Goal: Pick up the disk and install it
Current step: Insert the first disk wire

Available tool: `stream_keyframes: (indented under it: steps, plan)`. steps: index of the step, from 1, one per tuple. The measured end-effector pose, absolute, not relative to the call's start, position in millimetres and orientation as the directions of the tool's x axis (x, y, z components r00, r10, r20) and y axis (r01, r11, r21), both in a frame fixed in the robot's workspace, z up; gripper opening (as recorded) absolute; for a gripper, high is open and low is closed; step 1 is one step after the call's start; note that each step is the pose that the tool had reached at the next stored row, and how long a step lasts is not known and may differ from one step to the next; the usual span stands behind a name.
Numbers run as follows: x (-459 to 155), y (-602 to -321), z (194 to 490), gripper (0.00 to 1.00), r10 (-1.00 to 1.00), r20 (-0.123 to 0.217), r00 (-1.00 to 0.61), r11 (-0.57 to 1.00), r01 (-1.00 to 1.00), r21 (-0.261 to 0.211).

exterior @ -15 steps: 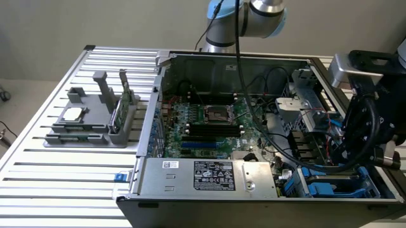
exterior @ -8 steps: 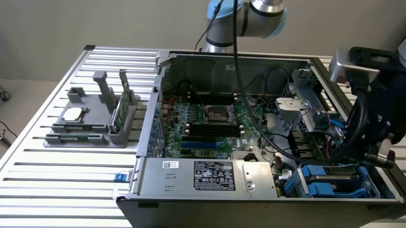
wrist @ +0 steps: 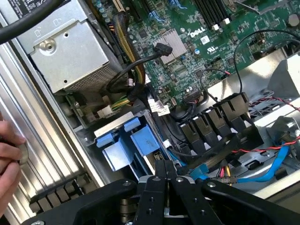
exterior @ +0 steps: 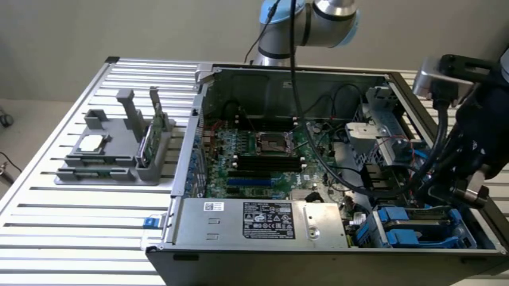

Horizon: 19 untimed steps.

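The disk (exterior: 407, 231) (wrist: 125, 143), seen by its blue carrier, sits in the drive bay at a corner of the open computer case (exterior: 238, 74), just beside the power supply (exterior: 263, 220). The jaws hang near above it, pressed together and pinching nothing. The case lies on a slatted metal surface (exterior: 80, 202), where a grey fixture (exterior: 119, 158) stands at the exterior view's left. A person's hand (wrist: 9, 152) rests on the slats. A plain beige wall (exterior: 119, 27) stands behind.
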<state>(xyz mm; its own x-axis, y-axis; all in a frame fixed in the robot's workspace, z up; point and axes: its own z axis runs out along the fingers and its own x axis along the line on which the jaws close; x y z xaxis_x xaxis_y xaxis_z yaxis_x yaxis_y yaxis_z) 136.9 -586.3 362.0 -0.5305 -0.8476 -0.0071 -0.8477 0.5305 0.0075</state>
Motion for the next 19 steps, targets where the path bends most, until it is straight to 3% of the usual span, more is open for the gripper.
stream_keyframes:
  steps: [19]
  plan:
    - [136.9, -586.3, 369.9, 0.11, -0.659, -0.007, -0.752, 0.752, -0.659, 0.007]
